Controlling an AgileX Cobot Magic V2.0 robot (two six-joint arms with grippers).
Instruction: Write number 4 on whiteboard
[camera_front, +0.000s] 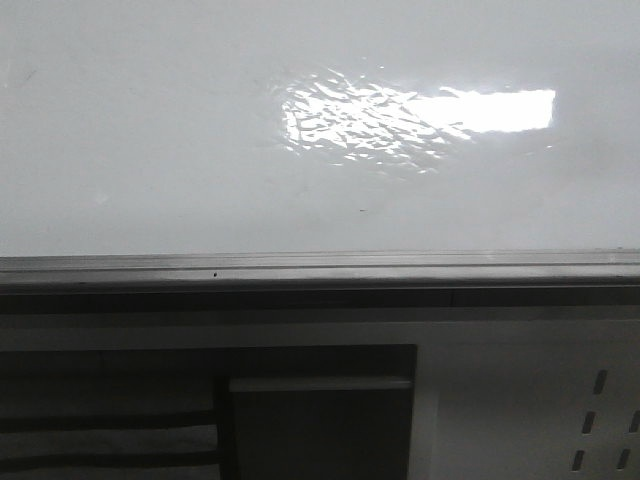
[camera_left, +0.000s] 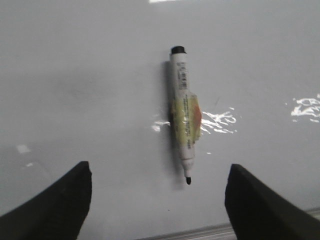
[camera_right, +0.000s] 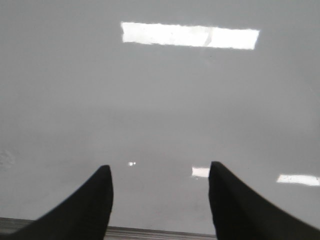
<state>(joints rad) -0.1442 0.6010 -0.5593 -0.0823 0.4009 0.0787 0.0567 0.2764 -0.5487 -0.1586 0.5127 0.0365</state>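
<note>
The whiteboard (camera_front: 150, 150) is glossy white with a rippled light reflection and a grey metal rail along its near edge. No drawn 4 shows on it in any view. A white marker (camera_left: 183, 117) with a yellow-orange label lies uncapped on the board in the left wrist view, its black tip pointing toward the fingers. My left gripper (camera_left: 158, 197) is open and empty, its fingers spread wide just short of the marker's tip. My right gripper (camera_right: 160, 200) is open and empty over bare board (camera_right: 160, 110). Neither gripper shows in the front view.
The grey rail (camera_front: 320, 268) runs across the board's near edge. Below it is a white perforated panel (camera_front: 540, 400) at the right and a dark opening (camera_front: 200, 410) at the left. A few tiny dark specks mark the board.
</note>
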